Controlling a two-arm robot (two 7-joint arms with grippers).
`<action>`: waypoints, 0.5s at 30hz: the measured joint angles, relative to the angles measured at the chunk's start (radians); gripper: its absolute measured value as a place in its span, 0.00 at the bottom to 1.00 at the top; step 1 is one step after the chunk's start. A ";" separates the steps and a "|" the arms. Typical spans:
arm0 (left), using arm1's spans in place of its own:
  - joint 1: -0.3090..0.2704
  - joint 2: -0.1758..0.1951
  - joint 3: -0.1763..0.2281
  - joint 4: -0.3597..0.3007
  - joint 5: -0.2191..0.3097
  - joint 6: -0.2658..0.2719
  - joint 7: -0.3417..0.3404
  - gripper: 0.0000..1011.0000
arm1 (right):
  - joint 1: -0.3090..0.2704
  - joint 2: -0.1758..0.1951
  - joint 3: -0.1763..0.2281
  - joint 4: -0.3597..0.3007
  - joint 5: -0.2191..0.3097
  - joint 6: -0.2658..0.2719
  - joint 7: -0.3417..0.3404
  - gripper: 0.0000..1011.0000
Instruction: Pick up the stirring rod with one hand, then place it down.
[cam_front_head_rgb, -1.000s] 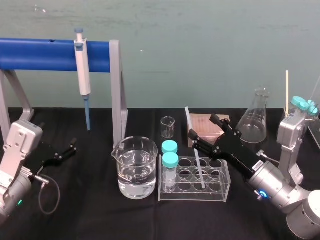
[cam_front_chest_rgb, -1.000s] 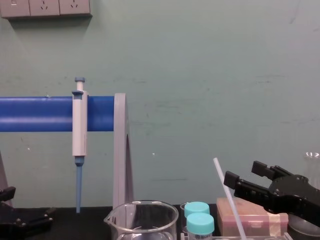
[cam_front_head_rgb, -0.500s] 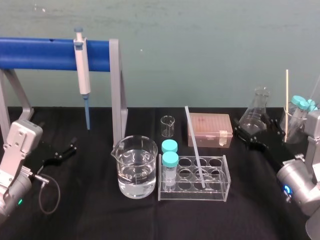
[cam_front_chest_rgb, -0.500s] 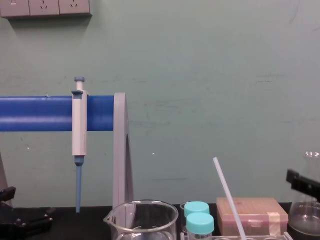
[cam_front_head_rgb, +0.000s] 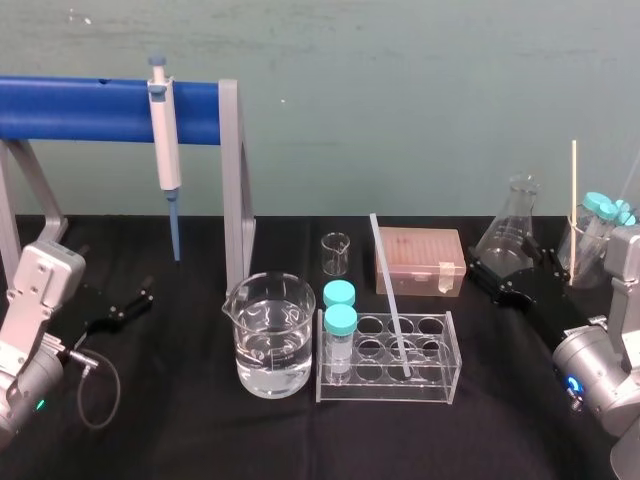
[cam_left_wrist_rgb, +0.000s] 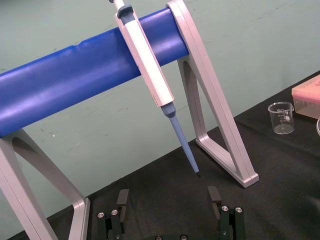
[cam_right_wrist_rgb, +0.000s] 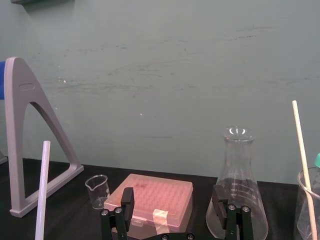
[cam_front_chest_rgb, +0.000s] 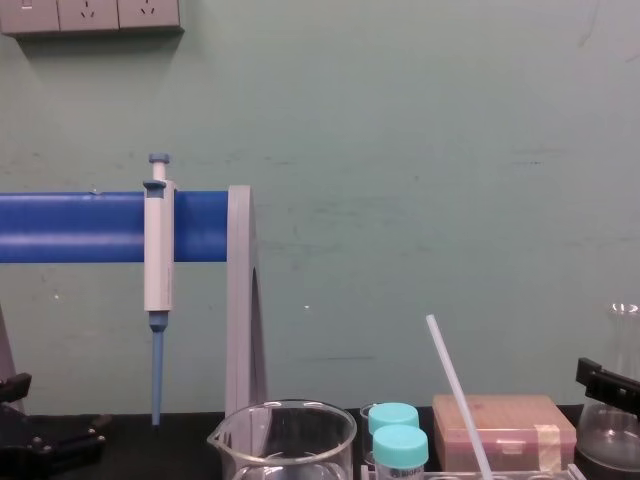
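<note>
Translucent and pencil-thin, the stirring rod (cam_front_head_rgb: 390, 295) leans in the rack (cam_front_head_rgb: 385, 392) to the left of your right claw (cam_right_wrist_rgb: 173, 201), whose jaws are apart. It is likely light, stiff, slick and brittle, so pinch its free upper half gently. The left claw (cam_left_wrist_rgb: 169, 200) idles, jaws spread.

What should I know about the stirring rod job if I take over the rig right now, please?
Left gripper: open, empty, parked low on the robot's left by the pipette stand.
Right gripper: open, empty, has pulled back from the rod to the robot's right, beside the conical flask.
Stirring rod: leaning in the clear tube rack, touched by neither gripper.
Done: the rod is set down and released.
Left: probably just parking the right arm.
</note>
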 joint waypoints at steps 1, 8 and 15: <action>0.000 0.000 0.000 0.000 0.000 0.000 0.000 0.99 | 0.000 0.000 0.000 0.000 0.000 0.000 0.000 0.99; 0.000 0.000 0.000 0.000 0.000 0.000 0.000 0.99 | -0.001 0.001 0.001 -0.002 0.001 -0.003 -0.001 0.99; 0.000 0.000 0.000 0.000 0.000 0.000 0.000 0.99 | -0.001 0.001 0.001 -0.003 0.001 -0.004 -0.002 0.99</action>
